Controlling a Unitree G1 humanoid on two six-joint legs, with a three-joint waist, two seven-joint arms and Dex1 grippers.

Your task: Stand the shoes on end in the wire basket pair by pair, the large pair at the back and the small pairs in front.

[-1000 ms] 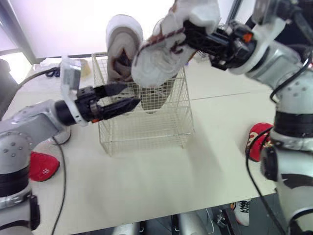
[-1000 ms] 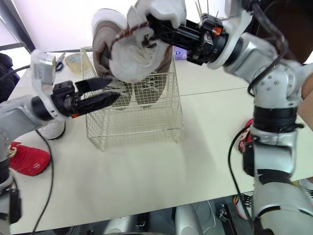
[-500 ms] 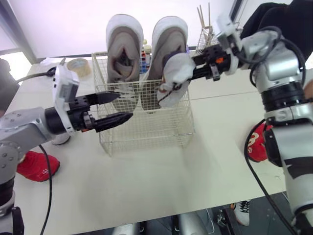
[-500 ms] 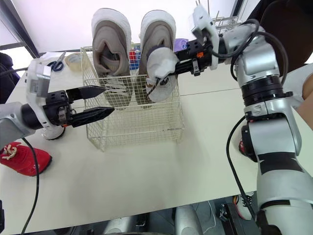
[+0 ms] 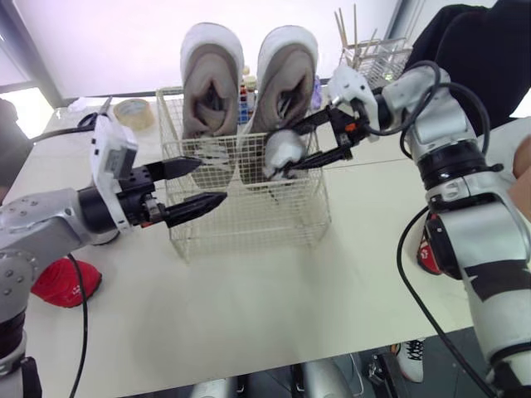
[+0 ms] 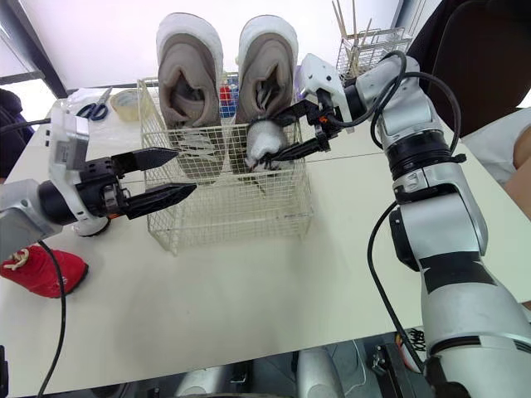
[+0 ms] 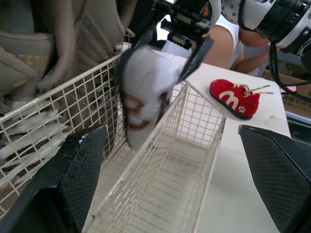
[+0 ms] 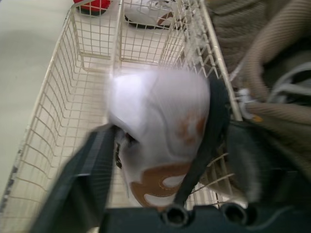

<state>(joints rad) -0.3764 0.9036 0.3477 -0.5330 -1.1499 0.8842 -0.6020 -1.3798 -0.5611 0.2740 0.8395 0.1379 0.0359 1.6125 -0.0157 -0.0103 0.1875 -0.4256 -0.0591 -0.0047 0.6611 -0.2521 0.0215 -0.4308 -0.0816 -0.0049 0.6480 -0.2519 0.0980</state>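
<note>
Placement of the first small pair is the step in hand, as I judge it. One small white shoe (image 5: 280, 151) with brown trim is down inside the front right part of the wire basket (image 5: 249, 222), just in front of the right large shoe (image 5: 287, 70). Whether its lower end has reached the basket floor I cannot tell. The right hand (image 6: 265, 141) has both black fingers opening around it, one on each side. Behind it, the left large shoe (image 5: 211, 79) and its mate stand on end along the back wall, so the back row looks done and the front strip is bare wire.

The left hand (image 5: 211, 181) hovers just outside the basket's left wall, fingers spread wide and holding nothing. Beyond that arm a second white shoe (image 6: 87, 222) sits on the worktop (image 5: 274, 298), likely the partner, with a red shoe (image 5: 66, 282) near it. Another red shoe (image 5: 430, 240) lies by the right arm, well apart from the first.

The next move, to my mind, is to draw the right hand away without tipping the shoe. The risk is that it topples flat, since nothing flanks it yet.
</note>
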